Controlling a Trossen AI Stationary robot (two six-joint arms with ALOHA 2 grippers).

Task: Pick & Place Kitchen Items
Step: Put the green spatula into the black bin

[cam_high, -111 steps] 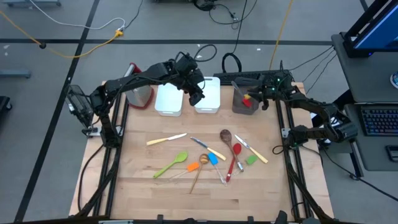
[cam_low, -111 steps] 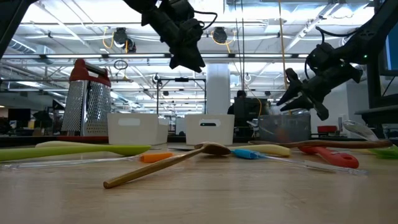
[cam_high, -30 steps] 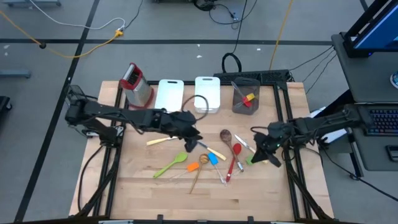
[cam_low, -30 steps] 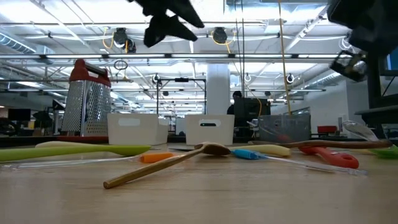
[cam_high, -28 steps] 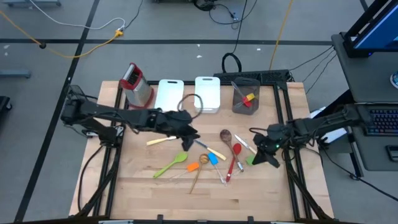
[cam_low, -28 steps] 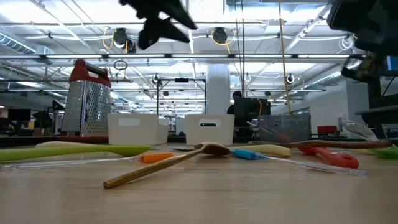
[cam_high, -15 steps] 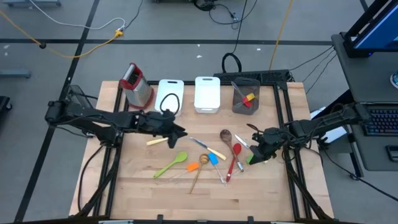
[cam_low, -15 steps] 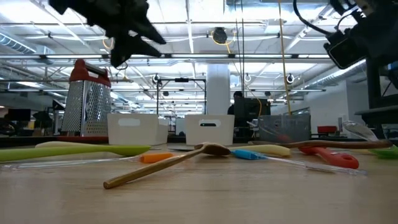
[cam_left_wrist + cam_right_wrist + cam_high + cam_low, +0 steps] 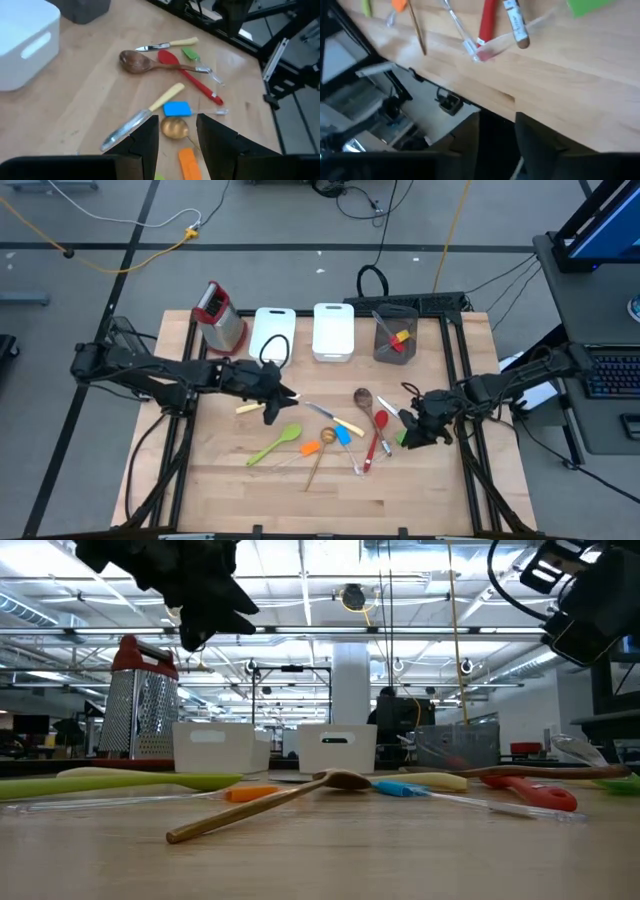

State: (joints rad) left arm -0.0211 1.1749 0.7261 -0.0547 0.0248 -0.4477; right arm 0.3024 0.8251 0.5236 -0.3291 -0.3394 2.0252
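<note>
Since a moment ago the left gripper (image 9: 275, 392) has pulled back toward the cream-handled knife (image 9: 254, 407) just beneath it, fingers part-open and empty. The right gripper (image 9: 420, 430) hovers near the small green spatula (image 9: 404, 437); its jaws look parted, though I cannot tell. Neither pickup seems imminent.

Wooden spoons (image 9: 364, 397), red spoon (image 9: 377, 435), coloured spatulas (image 9: 273, 444), cream-handled knives (image 9: 336, 419) scattered mid-table.
</note>
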